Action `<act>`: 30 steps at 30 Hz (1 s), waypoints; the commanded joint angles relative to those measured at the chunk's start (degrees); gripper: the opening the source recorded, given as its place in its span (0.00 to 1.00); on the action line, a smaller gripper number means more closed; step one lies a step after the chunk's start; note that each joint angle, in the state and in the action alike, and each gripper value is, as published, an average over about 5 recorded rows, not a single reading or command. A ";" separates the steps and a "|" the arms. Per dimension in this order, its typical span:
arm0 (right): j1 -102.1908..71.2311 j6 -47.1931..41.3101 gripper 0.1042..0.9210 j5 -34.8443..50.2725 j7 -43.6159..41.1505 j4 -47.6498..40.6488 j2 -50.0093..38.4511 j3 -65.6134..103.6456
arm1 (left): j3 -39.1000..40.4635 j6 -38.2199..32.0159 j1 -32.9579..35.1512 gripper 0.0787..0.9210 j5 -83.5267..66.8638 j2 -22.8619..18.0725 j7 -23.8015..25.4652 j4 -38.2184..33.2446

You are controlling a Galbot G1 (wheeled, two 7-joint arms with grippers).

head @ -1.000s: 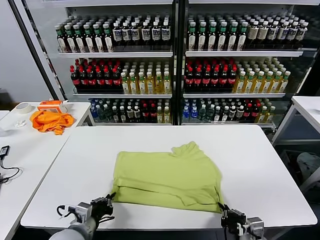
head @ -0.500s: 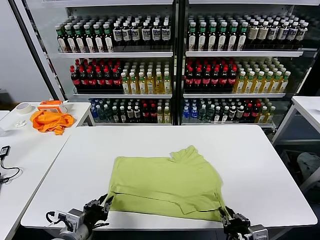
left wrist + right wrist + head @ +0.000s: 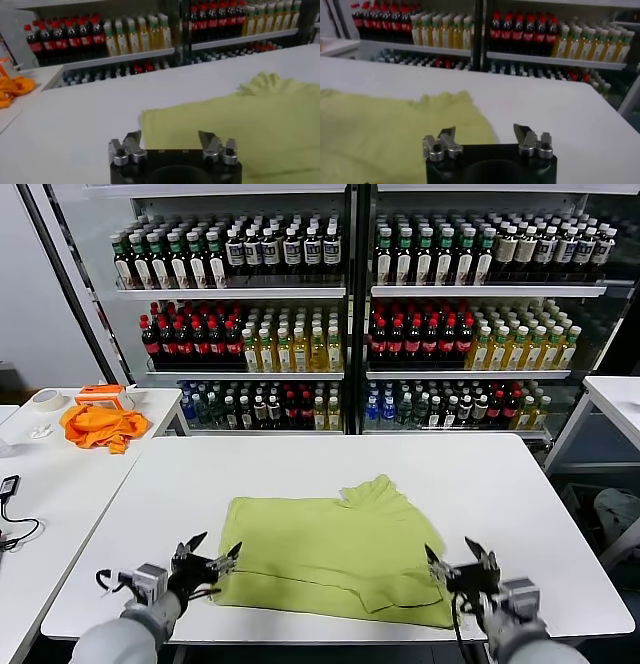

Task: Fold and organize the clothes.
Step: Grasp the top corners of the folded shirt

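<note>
Head view: the left pincer (image 3: 212, 554) and right pincer (image 3: 455, 557) hang spread at the table's (image 3: 520, 494) near edge, the folded T-shirt (image 3: 335, 549) lying between them, bare table beyond. Far off the left pincer lies an orange cloth (image 3: 100, 425).

Left wrist view: spread fingers (image 3: 131, 141) frame the shirt's corner.

Right wrist view: the shirt's bunched sleeve (image 3: 447, 102) lies ahead, bottle shelves (image 3: 545, 55) past the table's far edge.

Head view: high, looking forward and down across the white rectangular table (image 3: 520, 514). Wrist views: low, close over the tabletop, facing shelves of coloured bottles (image 3: 125, 35). Shared throughout: the lime-green cotton T-shirt (image 3: 340, 554).
</note>
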 commanded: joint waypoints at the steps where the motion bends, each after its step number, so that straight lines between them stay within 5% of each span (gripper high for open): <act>1: 23.75 -0.22 0.88 2.40 0.13 -18.57 5.29 -10.76 | 8.10 -1.67 -21.66 0.87 -1.29 -1.30 4.80 21.49; 14: 32.41 2.64 0.88 -1.19 -2.21 -39.53 15.14 -15.91 | 12.20 -5.00 -28.18 0.88 -1.29 -2.27 8.63 33.39; 30: 33.10 6.20 0.88 -6.44 -4.13 -46.17 20.28 -17.23 | 12.24 -5.50 -28.25 0.88 -2.40 -3.56 10.93 36.56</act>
